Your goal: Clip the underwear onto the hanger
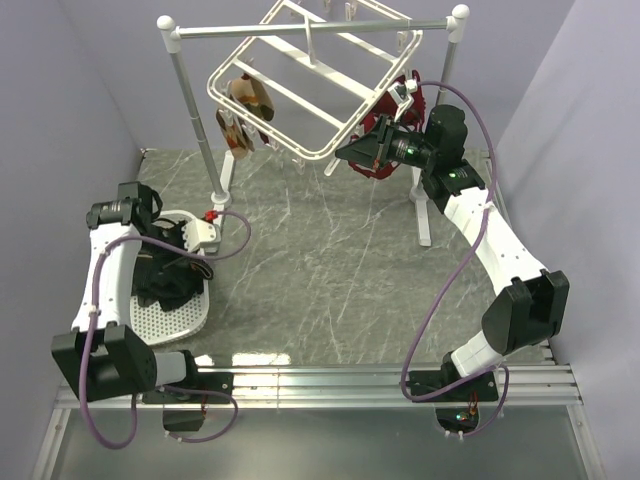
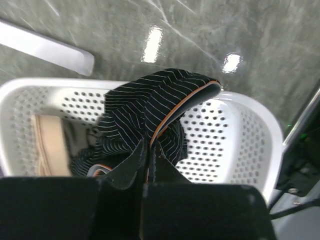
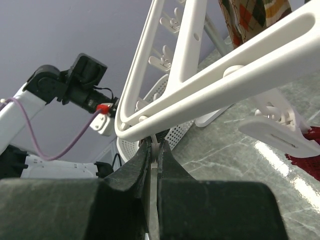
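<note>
The underwear (image 2: 150, 105), black with thin white stripes and an orange-edged band, lies bunched in a white perforated basket (image 2: 250, 115). My left gripper (image 2: 149, 145) is shut on a fold of it, and from above it reaches down into the basket (image 1: 185, 315) over the dark fabric (image 1: 160, 280). The hanger (image 1: 300, 90), a white barred frame, hangs tilted from the rail. At its low near corner, my right gripper (image 1: 342, 153) is shut on a small white clip (image 3: 154, 148) just under the frame's edge (image 3: 215, 80).
A white two-post rail stand (image 1: 310, 28) holds the frame at the back. A tan-and-red argyle garment (image 1: 245, 110) hangs at the frame's left and a dark red bra (image 1: 385, 130) behind my right wrist. A beige garment (image 2: 50, 145) also lies in the basket.
</note>
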Controlling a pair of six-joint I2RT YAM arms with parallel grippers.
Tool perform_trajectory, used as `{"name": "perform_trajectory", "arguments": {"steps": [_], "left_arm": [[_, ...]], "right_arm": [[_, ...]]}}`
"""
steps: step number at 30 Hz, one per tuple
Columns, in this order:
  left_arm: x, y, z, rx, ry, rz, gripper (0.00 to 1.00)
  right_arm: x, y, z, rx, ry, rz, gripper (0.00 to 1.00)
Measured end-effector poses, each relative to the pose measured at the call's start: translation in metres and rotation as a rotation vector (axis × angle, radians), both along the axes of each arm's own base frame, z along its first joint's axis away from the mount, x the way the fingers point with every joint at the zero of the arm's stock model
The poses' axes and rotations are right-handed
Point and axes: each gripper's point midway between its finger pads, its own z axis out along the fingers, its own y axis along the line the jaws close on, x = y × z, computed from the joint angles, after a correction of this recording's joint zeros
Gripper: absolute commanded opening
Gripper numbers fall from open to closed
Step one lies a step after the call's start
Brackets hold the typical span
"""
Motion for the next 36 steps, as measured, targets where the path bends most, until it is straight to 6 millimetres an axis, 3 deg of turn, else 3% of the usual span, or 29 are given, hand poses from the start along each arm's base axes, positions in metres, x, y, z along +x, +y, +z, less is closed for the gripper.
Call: {"name": "perform_trajectory", "arguments": {"steps": [3,6,14,18,24,27,31,36], "left_arm": [[0.001,-0.001,-0.001,-0.011,0.063,0.071,0.0],[0.009,-0.012,0.016,-0.018,0.042,0.099,0.0],[0.018,-0.077,0.084,-0.136,-0.063,0.076,0.0],[0.013,-0.097,0.098,-0.185,-0.058,0.068,0.0],[-0.016,-0.168,0.131,-0.266,-0.037,-0.066,0.0],[-0.019,-0.201,0.148,-0.31,-0.033,-0.102,0.0],[-0.005,-0.232,0.151,-0.322,-0.002,-0.054,0.0],[0.016,-0.272,0.134,-0.302,0.065,0.034,0.0]], "right_arm": [[0.0,0.0,0.0,0.0,0.0,0.0,0.0],[0.0,0.0,0.0,0.0,-0.001,0.0,0.0],[0.001,0.002,0.006,0.003,-0.008,0.005,0.0],[0.001,0.002,0.008,0.004,-0.012,0.005,0.0],[0.0,0.002,0.009,0.007,-0.015,0.006,0.0],[0.0,0.002,0.01,0.011,-0.014,0.006,0.0],[0.0,0.004,0.012,0.018,-0.012,0.007,0.0],[-0.001,0.006,0.018,0.035,-0.021,0.013,0.0]]}}
